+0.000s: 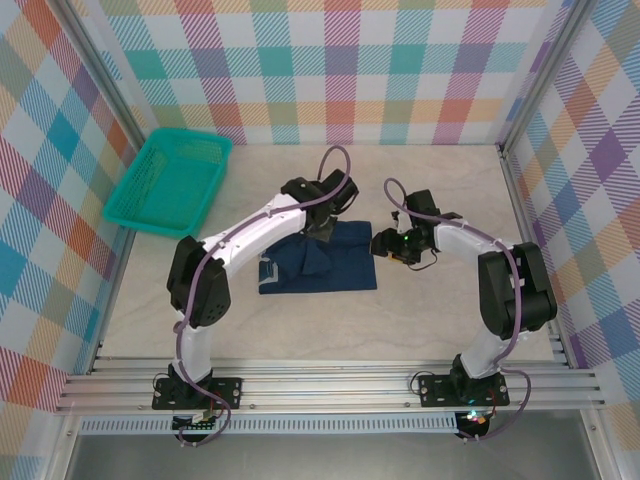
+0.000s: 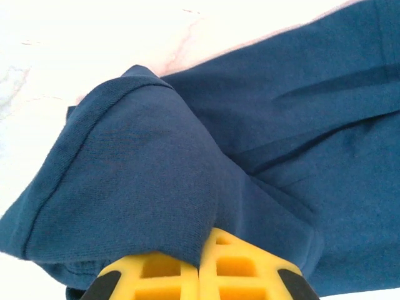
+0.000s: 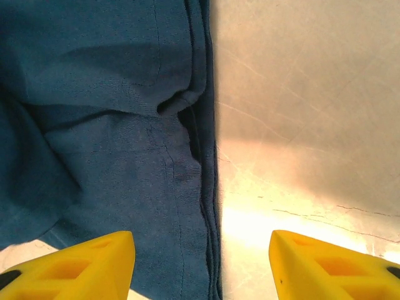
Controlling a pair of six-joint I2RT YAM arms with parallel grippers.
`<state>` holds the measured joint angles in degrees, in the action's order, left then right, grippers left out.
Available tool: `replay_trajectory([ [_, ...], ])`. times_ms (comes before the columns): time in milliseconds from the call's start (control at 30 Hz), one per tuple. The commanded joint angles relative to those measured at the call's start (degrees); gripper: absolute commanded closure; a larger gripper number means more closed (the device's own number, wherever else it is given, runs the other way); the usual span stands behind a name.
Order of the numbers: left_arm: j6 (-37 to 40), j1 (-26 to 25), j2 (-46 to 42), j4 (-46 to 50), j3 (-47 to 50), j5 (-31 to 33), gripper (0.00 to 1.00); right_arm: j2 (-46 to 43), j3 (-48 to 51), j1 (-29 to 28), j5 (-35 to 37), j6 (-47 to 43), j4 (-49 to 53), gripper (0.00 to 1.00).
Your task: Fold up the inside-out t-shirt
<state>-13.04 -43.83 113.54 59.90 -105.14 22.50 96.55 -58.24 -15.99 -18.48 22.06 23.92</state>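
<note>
One navy inside-out t-shirt (image 1: 335,268) lying partly folded at the middle of the desk (image 1: 430,320), left tool (image 2: 200,265) clamped on a lifted fold of it, right tool (image 3: 201,265) spread wide over its right edge

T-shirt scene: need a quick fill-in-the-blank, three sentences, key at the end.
1. The left pincer is ___ on a fold of the navy t-shirt.
2. The right pincer hangs ___ over the t-shirt's edge, holding nothing.
3. On the table, the teal mesh basket sits in the far ___ corner.
Missing words: shut; open; left.
</note>
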Motion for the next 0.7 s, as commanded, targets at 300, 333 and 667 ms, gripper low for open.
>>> replay_trajectory([
  [300,5.4,-0.8,-1.4,0.9,-1.8,-6.2,1.0,-1.0,0.1,0.7,1.3,0.0,0.0,0.41],
  [333,5.8,-0.8,-1.5,0.7,-1.8,-7.2,1.0,-1.0,0.0,0.7,1.4,0.0,0.1,0.41],
  [667,5.0,-1.4,3.7,-4.7,-2.9,-16.5,1.0,-2.5,0.5,2.7,4.9,0.0,1.2,0.41],
])
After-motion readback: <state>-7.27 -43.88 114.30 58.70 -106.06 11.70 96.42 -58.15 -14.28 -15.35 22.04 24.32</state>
